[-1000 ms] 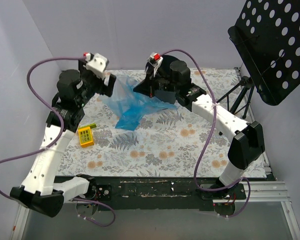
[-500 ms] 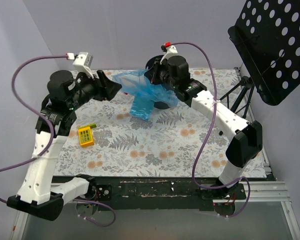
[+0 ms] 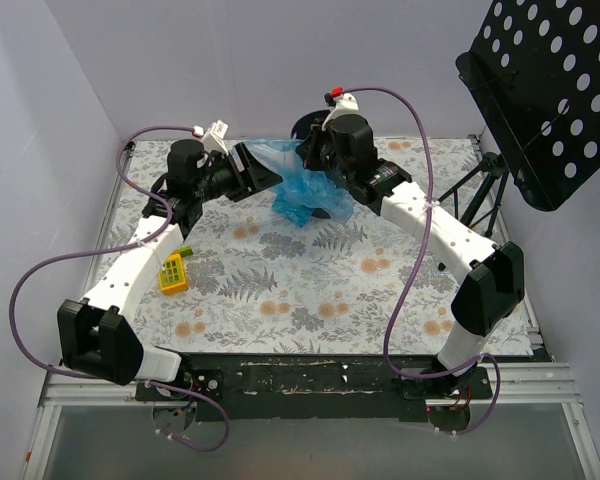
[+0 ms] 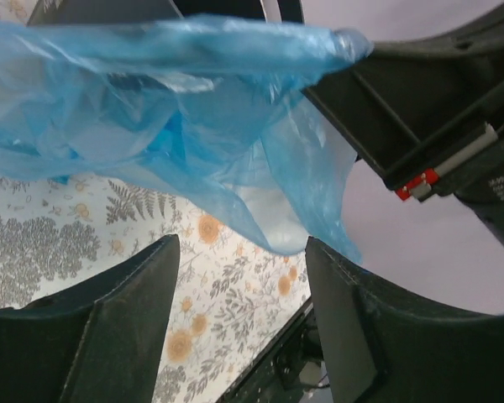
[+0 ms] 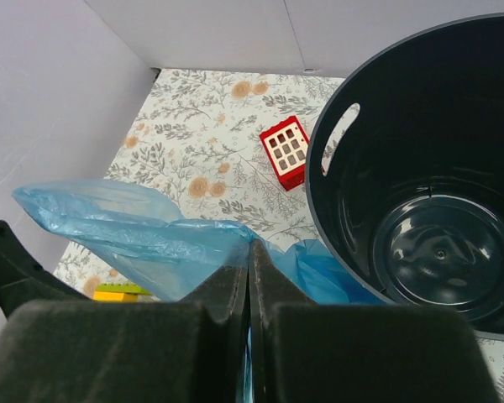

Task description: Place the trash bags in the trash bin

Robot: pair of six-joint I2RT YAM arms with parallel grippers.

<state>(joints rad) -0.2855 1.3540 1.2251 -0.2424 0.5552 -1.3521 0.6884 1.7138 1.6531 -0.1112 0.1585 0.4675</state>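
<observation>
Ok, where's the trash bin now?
In the right wrist view the trash bin fills the right side, next to the trash bag in the right fingers, red-and-white tile left of it.

Fern-print table (image 3: pixel 310 290) holds the trash bin (image 5: pixel 378 143), a red-and-white tile (image 5: pixel 286 149) just beside it, yellow block (image 3: pixel 171 271) well away from it.

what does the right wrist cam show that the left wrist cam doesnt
Only the right wrist view: the inside of the trash bin, a red-and-white tile beside it, and a yellow block.
Only the left wrist view: both jaws of the left gripper, apart beneath the hanging film.
Both: the blue trash bag, the floral table, and the right gripper shut on the bag, seen from outside in the left wrist view.
</observation>
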